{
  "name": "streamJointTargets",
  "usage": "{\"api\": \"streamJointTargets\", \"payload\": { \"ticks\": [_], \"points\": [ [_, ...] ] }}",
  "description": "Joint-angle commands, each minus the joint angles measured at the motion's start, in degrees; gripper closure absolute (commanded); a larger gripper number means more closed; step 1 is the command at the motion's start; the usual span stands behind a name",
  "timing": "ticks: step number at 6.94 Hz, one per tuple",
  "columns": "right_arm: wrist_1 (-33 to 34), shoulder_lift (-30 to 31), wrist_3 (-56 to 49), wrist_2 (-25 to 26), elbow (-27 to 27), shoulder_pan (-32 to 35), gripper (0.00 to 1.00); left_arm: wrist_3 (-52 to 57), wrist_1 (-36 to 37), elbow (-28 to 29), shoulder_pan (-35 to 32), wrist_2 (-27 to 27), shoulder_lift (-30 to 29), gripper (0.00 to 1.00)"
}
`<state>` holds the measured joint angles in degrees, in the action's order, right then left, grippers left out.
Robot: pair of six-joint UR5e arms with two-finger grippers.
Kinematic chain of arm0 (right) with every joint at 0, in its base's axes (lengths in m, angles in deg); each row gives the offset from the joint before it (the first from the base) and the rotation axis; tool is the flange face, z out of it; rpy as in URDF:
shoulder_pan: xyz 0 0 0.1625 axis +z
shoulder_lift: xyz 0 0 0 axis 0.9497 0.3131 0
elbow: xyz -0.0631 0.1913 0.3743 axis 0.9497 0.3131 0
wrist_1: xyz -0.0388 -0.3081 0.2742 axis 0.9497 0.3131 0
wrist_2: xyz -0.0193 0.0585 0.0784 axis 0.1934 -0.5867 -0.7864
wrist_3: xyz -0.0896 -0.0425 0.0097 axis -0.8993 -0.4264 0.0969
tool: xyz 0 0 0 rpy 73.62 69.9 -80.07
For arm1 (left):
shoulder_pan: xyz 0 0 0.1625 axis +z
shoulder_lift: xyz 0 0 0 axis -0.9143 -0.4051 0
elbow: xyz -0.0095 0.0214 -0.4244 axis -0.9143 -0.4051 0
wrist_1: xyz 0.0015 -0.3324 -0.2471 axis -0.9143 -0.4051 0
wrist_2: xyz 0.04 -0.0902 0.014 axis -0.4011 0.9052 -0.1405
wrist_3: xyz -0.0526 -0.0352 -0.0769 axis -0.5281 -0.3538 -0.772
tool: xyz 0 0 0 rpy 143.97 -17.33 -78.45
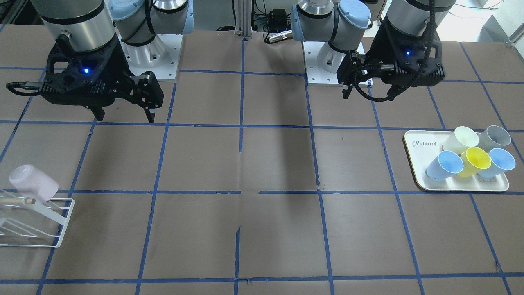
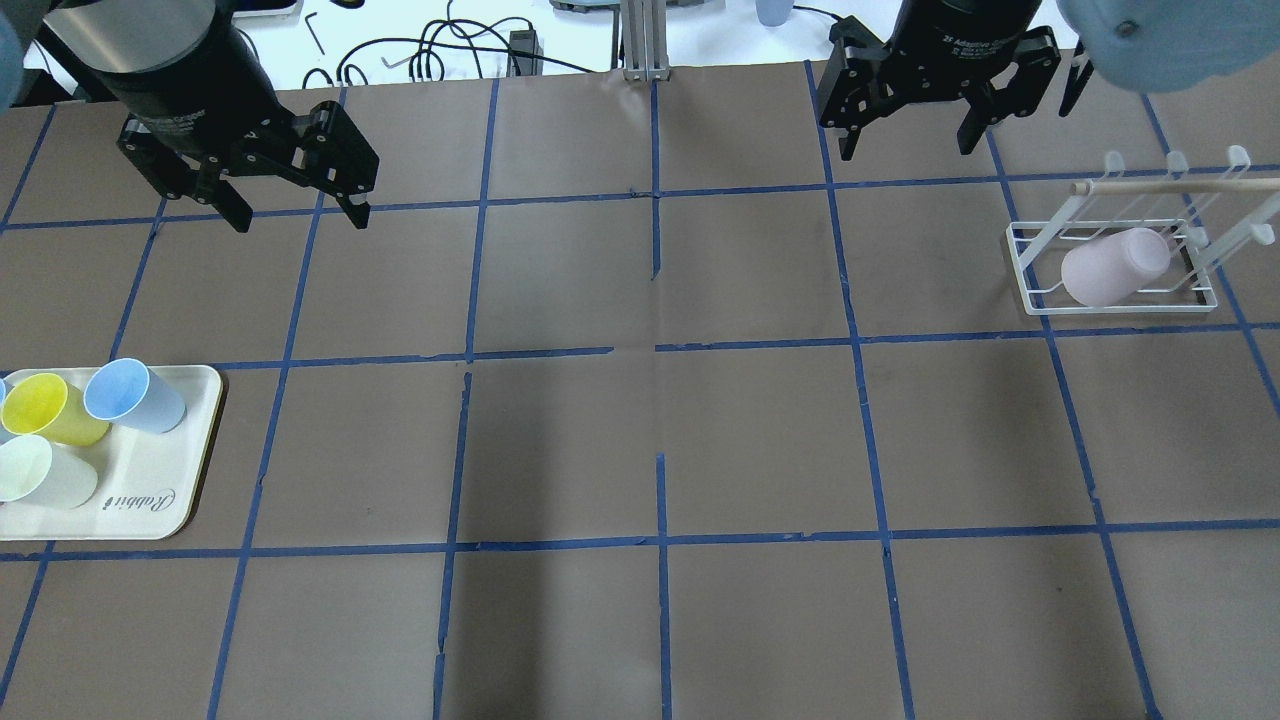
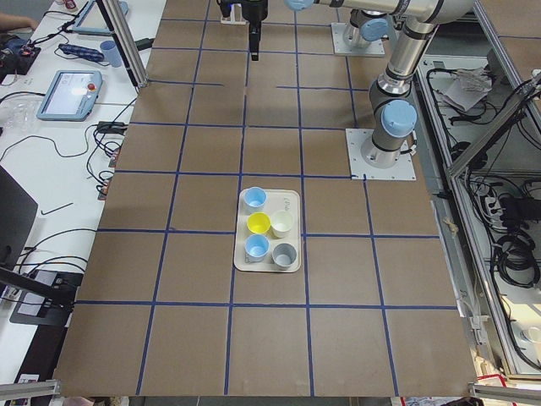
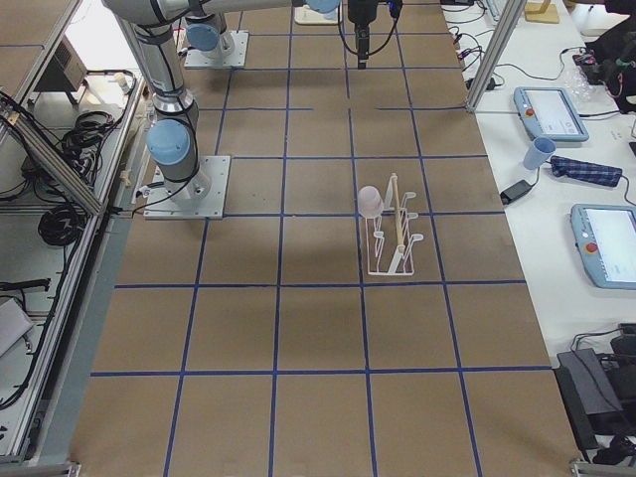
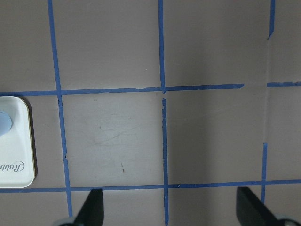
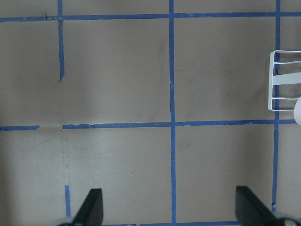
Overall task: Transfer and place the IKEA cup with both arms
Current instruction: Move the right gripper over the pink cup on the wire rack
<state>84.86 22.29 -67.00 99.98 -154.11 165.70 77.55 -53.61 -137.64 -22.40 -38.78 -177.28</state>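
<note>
You will find the IKEA cup (image 2: 1115,265) at the robot's right end of the bench (image 2: 640,450), resting on the white wire rack (image 2: 1030,290) beside the rack's wooden rod (image 2: 1170,185). The cup is neither upright nor flat. Its long axis is slanted and runs roughly along the rack's length. In the front-facing view the closed base is the raised end, and the mouth is the lower end, toward the rack's frame. Whether a peg sits inside the cup cannot be determined. The right pincer (image 2: 908,148) hangs above the bench, apart from the rack. Its fingers (image 6: 91,207) are spread wide, and it holds and touches nothing. The left pincer (image 2: 298,215) hangs above the bench on the robot's left. It is also fully spread and holds nothing, with only taped bench surface between its fingers (image 5: 91,207). The cream tray (image 2: 150,500) near the left pincer carries blue, yellow, cream and grey cups (image 1: 475,157), well apart from the IKEA cup.
</note>
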Motion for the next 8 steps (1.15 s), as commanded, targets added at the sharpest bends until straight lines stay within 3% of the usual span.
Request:
{"api": "streamJointTargets", "payload": {
  "ticks": [1, 5, 8],
  "points": [
    [-0.09, -0.07, -0.23, 0.02, 0.19, -0.34, 0.0, 0.0, -0.03, 0.05, 0.0, 0.01, 0.0, 0.0],
    [0.0, -0.07, -0.41, -0.07, 0.45, -1.65, 0.0, -0.09, -0.12, 0.14, 0.0, 0.1, 0.08, 0.0],
    [0.0, -0.33, -8.38, -0.16, 0.98, -11.56, 0.0, -0.09, -0.73, 0.05, 0.0, 0.19, 0.08, 0.0]
  ]
}}
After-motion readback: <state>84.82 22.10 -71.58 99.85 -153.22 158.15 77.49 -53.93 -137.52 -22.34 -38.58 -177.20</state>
